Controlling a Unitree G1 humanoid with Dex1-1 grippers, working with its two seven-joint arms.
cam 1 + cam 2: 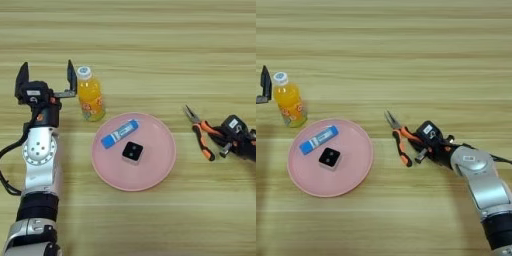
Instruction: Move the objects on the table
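— So, left eye view first: where is the left gripper [46, 80]?
— Just left of the orange drink bottle [90, 96], its two black fingers spread wide apart, holding nothing. The bottle stands upright on the wooden table [150, 45], close behind the pink plate [160, 165], which holds a blue-and-white stick-shaped item [119, 133] and a small black cube [132, 152].
— And the right eye view?
— The right gripper [419, 148] sits at the handles of the long-nosed pliers [398, 135], which lie flat to the right of the plate, nose pointing away. Its fingers seem to be around the near handle; whether they're clamped I cannot tell
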